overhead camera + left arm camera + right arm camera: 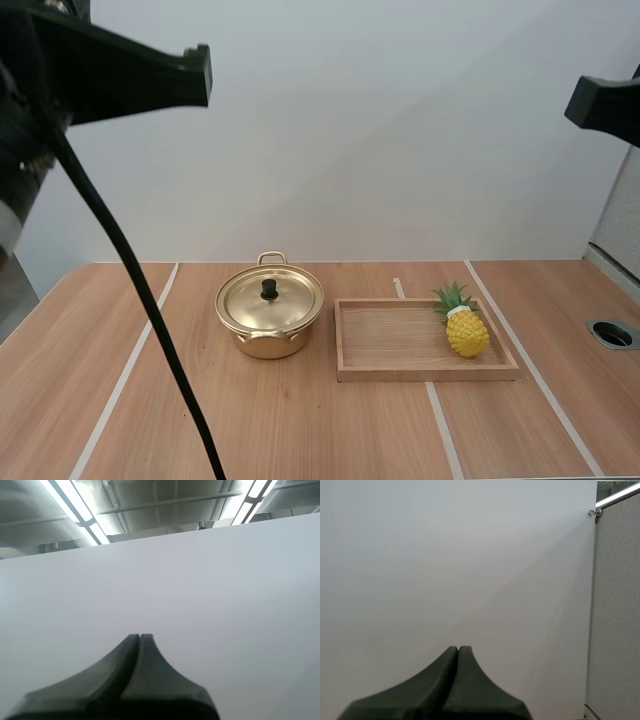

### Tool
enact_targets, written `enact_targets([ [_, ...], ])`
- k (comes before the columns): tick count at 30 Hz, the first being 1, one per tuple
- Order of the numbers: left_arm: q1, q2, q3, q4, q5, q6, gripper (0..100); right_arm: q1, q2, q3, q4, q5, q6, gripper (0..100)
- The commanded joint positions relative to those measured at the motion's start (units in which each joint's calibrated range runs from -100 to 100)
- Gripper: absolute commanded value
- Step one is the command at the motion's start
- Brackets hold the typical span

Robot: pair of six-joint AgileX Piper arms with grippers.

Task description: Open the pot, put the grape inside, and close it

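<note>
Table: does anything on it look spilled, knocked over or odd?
Nothing is spilled or damaged. The pot sits upright with its lid on. One oddity: the wooden tray holds a pineapple at its right end, though the task names a grape.

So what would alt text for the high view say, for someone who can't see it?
A gold pot with its lid on stands on a wooden table, just left of a wooden tray holding a small yellow pineapple at its right end. The left arm and right arm hang high above.
</note>
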State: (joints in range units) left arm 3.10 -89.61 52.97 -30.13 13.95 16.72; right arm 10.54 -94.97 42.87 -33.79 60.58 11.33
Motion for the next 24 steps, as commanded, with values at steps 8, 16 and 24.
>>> enact_targets([
  [8,0.06,-9.6,13.1,-0.9,-3.8,1.3,1,-3.1,-5.0,7.9,6.3,-7.0,-3.5,0],
  [16,0.0,-10.4,21.1,-1.0,-5.8,1.7,1,-4.4,-5.0,11.6,12.6,-6.4,-8.2,0],
  [24,-2.06,-10.4,29.4,-2.0,-9.8,1.7,1,-5.6,-5.0,22.2,15.0,-13.6,-8.2,0],
])
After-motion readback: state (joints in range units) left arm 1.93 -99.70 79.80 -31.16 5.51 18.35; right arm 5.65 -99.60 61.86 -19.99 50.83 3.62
